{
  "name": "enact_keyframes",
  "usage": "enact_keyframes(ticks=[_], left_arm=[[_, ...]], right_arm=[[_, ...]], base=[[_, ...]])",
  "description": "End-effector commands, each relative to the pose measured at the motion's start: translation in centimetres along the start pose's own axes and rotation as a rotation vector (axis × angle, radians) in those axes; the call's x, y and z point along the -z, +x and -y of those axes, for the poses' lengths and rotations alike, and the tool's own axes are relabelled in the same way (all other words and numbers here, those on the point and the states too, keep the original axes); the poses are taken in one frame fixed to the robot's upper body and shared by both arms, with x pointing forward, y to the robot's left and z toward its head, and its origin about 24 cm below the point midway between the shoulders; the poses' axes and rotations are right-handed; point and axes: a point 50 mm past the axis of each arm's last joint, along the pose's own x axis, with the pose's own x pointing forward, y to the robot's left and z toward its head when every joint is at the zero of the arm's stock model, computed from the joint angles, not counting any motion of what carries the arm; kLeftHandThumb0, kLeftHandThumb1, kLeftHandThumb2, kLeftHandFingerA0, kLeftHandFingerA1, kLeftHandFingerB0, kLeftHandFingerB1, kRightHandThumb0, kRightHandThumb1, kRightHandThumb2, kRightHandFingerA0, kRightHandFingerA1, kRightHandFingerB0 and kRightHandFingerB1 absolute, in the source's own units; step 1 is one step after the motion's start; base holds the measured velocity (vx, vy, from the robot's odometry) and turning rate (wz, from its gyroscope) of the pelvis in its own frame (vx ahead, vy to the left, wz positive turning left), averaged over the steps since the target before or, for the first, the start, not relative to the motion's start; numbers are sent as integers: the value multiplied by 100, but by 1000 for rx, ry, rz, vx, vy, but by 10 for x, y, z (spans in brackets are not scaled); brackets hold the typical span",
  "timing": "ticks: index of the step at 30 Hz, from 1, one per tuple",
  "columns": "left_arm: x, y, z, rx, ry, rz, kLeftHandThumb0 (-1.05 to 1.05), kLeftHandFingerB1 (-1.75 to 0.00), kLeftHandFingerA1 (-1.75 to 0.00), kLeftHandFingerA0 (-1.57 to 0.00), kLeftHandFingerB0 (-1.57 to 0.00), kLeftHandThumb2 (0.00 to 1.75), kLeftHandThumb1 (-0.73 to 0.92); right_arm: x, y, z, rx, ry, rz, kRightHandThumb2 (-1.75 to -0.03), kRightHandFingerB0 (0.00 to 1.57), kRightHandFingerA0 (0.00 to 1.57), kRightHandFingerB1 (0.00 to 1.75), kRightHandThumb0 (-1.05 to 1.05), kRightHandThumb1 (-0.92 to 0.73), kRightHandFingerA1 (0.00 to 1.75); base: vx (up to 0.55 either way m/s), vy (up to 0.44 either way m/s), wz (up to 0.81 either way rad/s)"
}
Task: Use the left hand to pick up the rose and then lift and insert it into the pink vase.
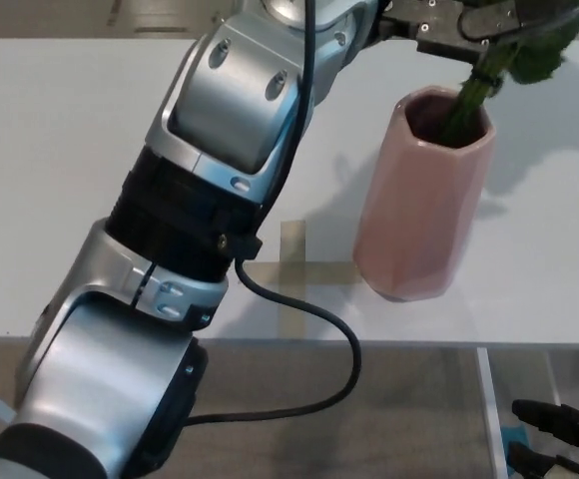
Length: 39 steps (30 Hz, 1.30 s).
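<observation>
The pink vase point(419, 210) stands on the white table point(60, 180), right of centre. The rose's green stem point(464, 105) slants down into the vase's mouth, and its green leaves point(544, 50) spread above the rim at the top right. The flower head is out of the picture. My left arm crosses the picture from the bottom left, and my left hand point(454, 22) sits at the top edge right above the vase, shut on the upper stem. My right hand point(561, 439) rests low at the bottom right corner, below the table edge, with its fingers apart and nothing in them.
A cross of tan tape point(294, 264) marks the table just left of the vase. A black cable point(344, 344) hangs from my left forearm past the table's front edge point(419, 342). Grey floor lies below.
</observation>
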Motion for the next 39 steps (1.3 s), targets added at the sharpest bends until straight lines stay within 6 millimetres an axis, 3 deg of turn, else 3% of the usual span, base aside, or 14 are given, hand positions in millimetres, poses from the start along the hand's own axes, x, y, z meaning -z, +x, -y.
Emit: enact_keyframes(ticks=[1,25,33,39], left_arm=[[-1,-3,-4,2,31,26,-87,0,0,0,0,60,42],[-3,-14,-27,17,-48,36,-85,0,0,0,0,59,44],[-17,-31,-46,19,-75,77,-81,0,0,0,0,56,45],[-31,-69,-64,43,-95,172,-75,-1,0,0,0,55,45]], right_arm=[[4,-2,2,1,19,-10,-57,58,65,50,-18,-61,53],[5,-2,0,9,28,-13,-57,58,65,50,-19,-61,53],[9,-3,-2,6,30,-19,-57,58,65,50,-18,-61,53],[19,-8,-4,15,39,-45,-57,59,66,50,-19,-61,53]], base=[[0,0,0],[0,0,0],[0,0,0],[0,0,0]])
